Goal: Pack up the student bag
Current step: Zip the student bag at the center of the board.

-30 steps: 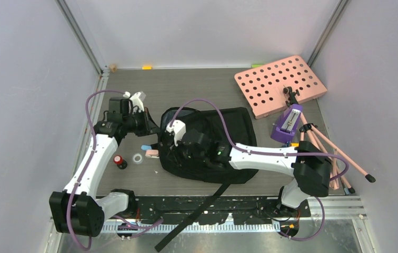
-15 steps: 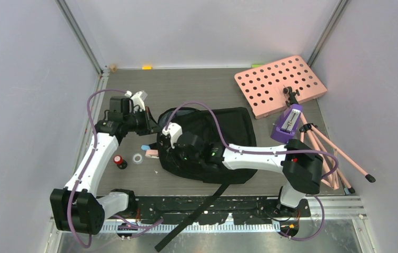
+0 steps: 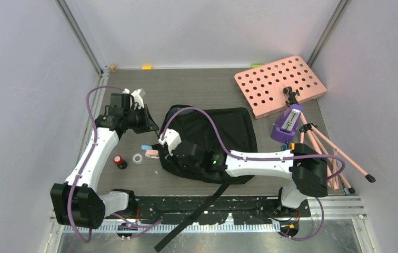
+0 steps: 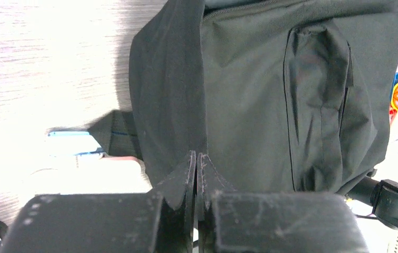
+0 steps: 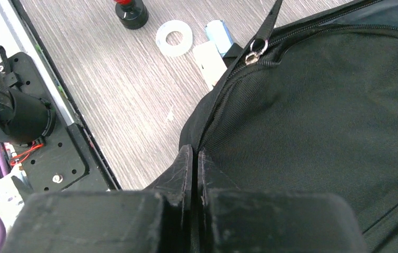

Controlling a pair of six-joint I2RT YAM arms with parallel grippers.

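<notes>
right arm has barely moved over the student bag (image 3: 223, 132) since the earlier frame; right gripper (image 5: 194, 154) was already at the bag's front-left edge, and its jaws, apart a moment ago, are now pressed together; left arm has pulled back and a bit left, and the bag's back-left corner has followed it.

bag lies flat on the table (image 3: 197, 84), centre, between my two arms, one long strap trailing over the near rail.

left gripper (image 4: 197, 156) is clamped on a fold of the bag's fabric at the back-left corner; i hold it there to keep that side taut and lifted.

right jaws meet right on the rim seam below the zipper pull (image 5: 255, 50); looks like a pinch on the rim fabric, though the fold between the tips is hard to make out; my guess is a second anchor so the mouth can be spread.

loose items wait just left of the bag: pink eraser (image 3: 152, 154) touching the edge, blue piece (image 3: 145, 147), white tape ring (image 3: 138, 158), red-capped bottle (image 3: 118, 161); none is inside yet, so packing is still at the opening step.
</notes>
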